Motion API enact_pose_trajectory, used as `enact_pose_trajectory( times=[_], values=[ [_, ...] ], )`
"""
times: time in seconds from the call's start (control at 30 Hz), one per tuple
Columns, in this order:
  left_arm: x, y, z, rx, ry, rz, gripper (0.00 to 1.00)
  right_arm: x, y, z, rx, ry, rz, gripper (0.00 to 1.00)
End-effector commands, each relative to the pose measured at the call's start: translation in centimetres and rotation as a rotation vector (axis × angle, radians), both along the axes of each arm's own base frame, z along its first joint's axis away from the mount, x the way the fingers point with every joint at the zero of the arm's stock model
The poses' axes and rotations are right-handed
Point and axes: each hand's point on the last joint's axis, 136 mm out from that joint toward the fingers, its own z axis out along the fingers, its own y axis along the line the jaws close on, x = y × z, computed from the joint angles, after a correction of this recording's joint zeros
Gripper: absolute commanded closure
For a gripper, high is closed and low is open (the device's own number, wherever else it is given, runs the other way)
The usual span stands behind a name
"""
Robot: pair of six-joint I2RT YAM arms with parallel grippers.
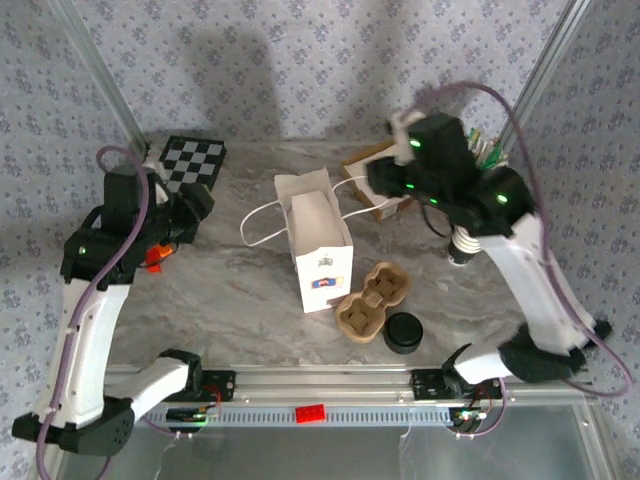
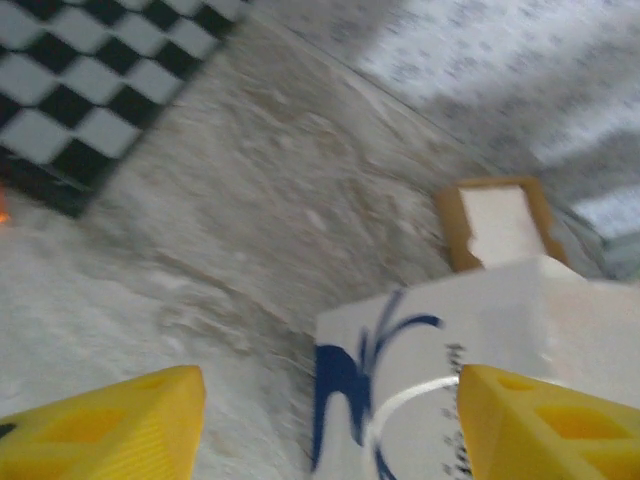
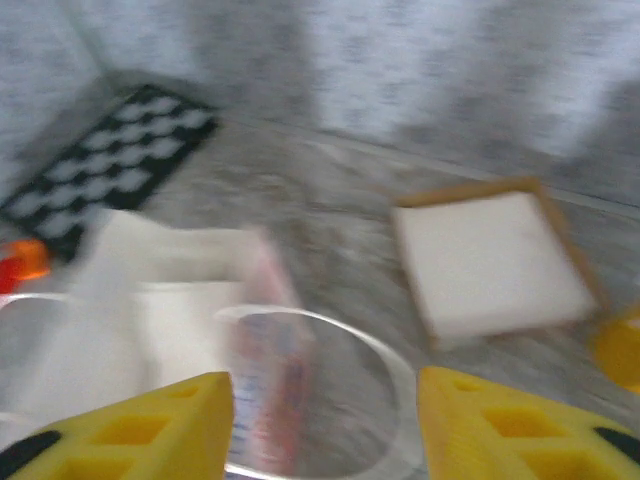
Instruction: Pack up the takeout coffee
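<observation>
A white paper bag (image 1: 318, 238) stands open at mid-table, with a white cord handle on each side. In front of it lie a brown pulp cup carrier (image 1: 373, 300) and a black-topped cup (image 1: 404, 333). My left gripper (image 1: 195, 205) hovers left of the bag. In the left wrist view it (image 2: 330, 400) is open, facing the bag (image 2: 470, 330) and its handle loop (image 2: 400, 402). My right gripper (image 1: 378, 183) hangs over the bag's right handle. In the blurred right wrist view it (image 3: 325, 400) is open, with the handle loop (image 3: 385, 365) lying between the yellow fingers beside the bag (image 3: 170, 300).
A brown tray of white napkins (image 1: 375, 190) sits behind the bag on the right. A checkerboard (image 1: 193, 160) lies at the back left, with a small orange piece (image 1: 155, 256) near the left arm. A white object (image 1: 461, 246) stands under the right arm.
</observation>
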Motion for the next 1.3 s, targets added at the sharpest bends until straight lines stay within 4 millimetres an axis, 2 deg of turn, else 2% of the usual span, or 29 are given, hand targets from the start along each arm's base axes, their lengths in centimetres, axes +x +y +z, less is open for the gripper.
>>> enact_pose_trajectory(
  times=[0.0,0.03,0.13,0.23,0.27,0.33,0.43,0.57,0.67,0.87,1.0,1.1,1.17,1.27],
  values=[
    [-0.9,4.2,-3.8,0.196,0.07,0.114,0.27,-0.7,-6.7,-5.0,-0.076,0.062,-0.24,0.38],
    [-0.9,5.3,-4.6,0.237,0.062,0.16,0.25,-1.0,-8.9,-7.1,-0.094,0.076,-0.305,0.34],
    [-1.1,8.2,-6.5,0.358,0.027,0.278,0.16,-1.9,-14.6,-11.5,-0.105,0.092,-0.519,0.19],
    [-0.9,10.3,-9.3,0.477,0.03,0.352,0.02,-2.5,-18.4,-17.0,-0.075,0.126,-0.677,0.12],
    [-0.8,10.5,-10.3,0.494,0.044,0.358,0.01,-2.7,-19.3,-18.2,-0.067,0.12,-0.722,0.1],
    [-0.7,11.3,-11.6,0.545,0.065,0.386,0.0,-2.5,-19.9,-20.3,-0.069,0.104,-0.724,0.07],
    [-0.7,11.6,-13.2,0.572,0.082,0.395,0.0,-2.3,-20.5,-21.8,-0.107,0.061,-0.719,0.03],
    [-0.4,11.5,-13.5,0.577,0.022,0.386,0.0,-3.2,-20.4,-23.3,-0.111,0.061,-0.684,0.01],
    [0.1,11.4,-14.9,0.623,-0.015,0.341,0.0,-3.7,-20.4,-25.0,-0.09,0.071,-0.664,0.0],
    [3.3,8.5,-17.9,0.682,-0.219,0.139,0.0,-2.9,-20.0,-27.6,-0.051,0.022,-0.597,0.0],
    [3.7,8.3,-20.1,0.652,-0.341,0.136,0.0,-2.1,-20.9,-29.9,-0.081,-0.006,-0.615,0.0],
    [4.2,8.8,-21.3,0.58,-0.336,0.16,0.0,-1.1,-20.4,-30.9,-0.08,-0.044,-0.566,0.0],
    [5.3,7.8,-21.8,0.578,-0.352,0.094,0.0,-0.8,-20.6,-31.5,-0.096,-0.056,-0.569,0.0],
    [7.4,7.1,-22.8,0.62,-0.289,0.012,0.0,-0.1,-20.5,-32.4,-0.112,-0.056,-0.532,0.0]
  ],
)
